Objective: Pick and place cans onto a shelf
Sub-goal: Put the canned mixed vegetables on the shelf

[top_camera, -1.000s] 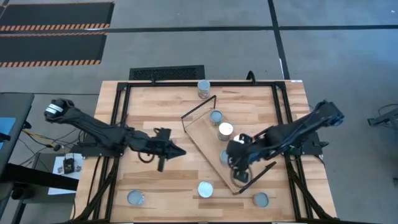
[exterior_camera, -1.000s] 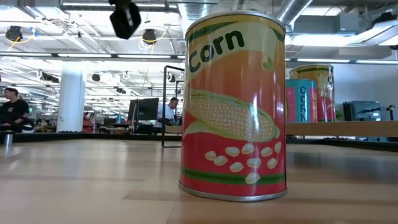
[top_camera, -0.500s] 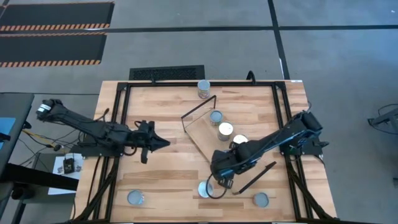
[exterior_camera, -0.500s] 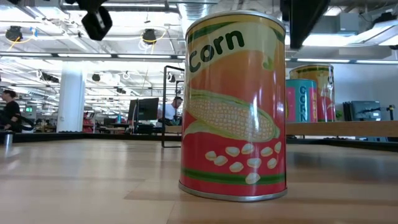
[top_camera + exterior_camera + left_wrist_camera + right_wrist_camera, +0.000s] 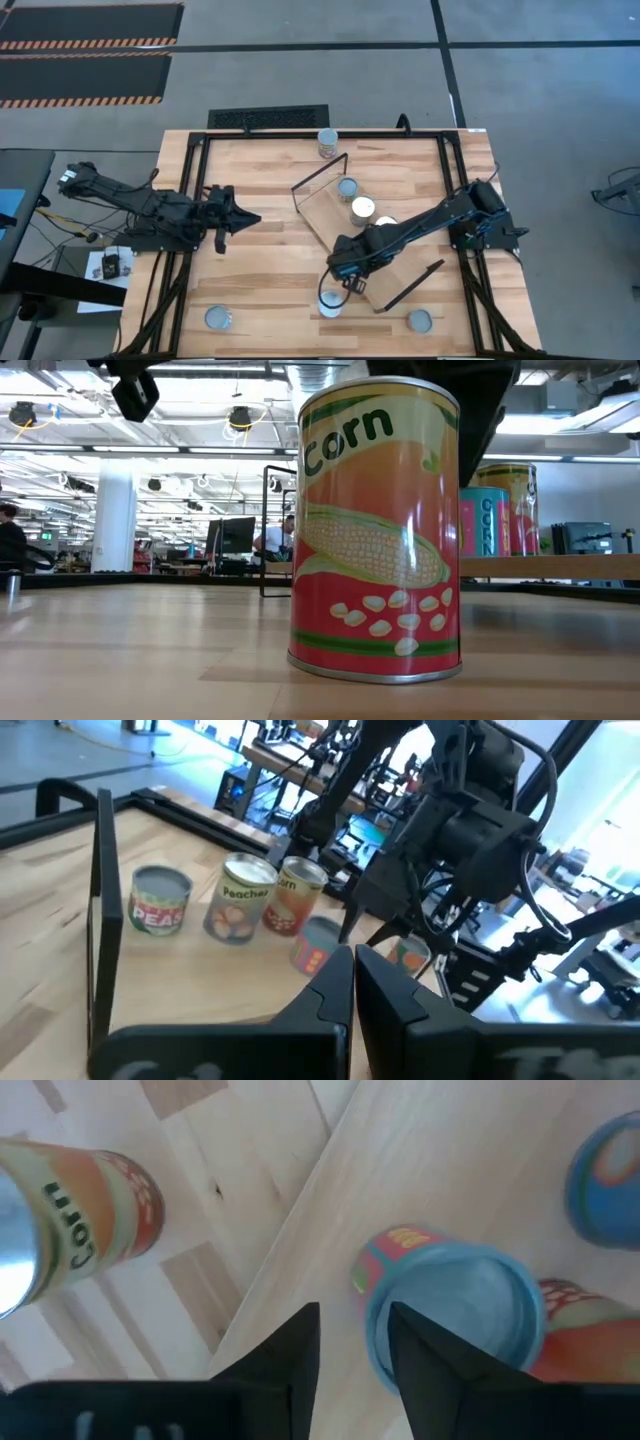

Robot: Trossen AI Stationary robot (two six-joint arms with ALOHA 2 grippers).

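The corn can point(image 5: 327, 304) stands upright on the table near its front edge; it fills the low view point(image 5: 376, 530). The wooden shelf point(image 5: 325, 215) lies slantwise mid-table and bears several upright cans point(image 5: 347, 187) point(image 5: 362, 210). My right gripper point(image 5: 346, 279) hovers open and empty over the shelf's near-left edge, between the corn can point(image 5: 70, 1220) and a blue-topped can point(image 5: 460, 1310) on the shelf. My left gripper point(image 5: 245, 217) is shut and empty at the table's left.
Loose cans stand at the far edge point(image 5: 328, 143), near left point(image 5: 219, 318) and near right point(image 5: 420, 320). Black wire frames point(image 5: 320, 170) point(image 5: 415, 285) stand at the shelf's short ends. A black frame runs along the table's sides.
My right gripper has come down over the shelf's near end, by the corn can. My left gripper has drawn back toward the table's left edge. The cans have stayed where they were.
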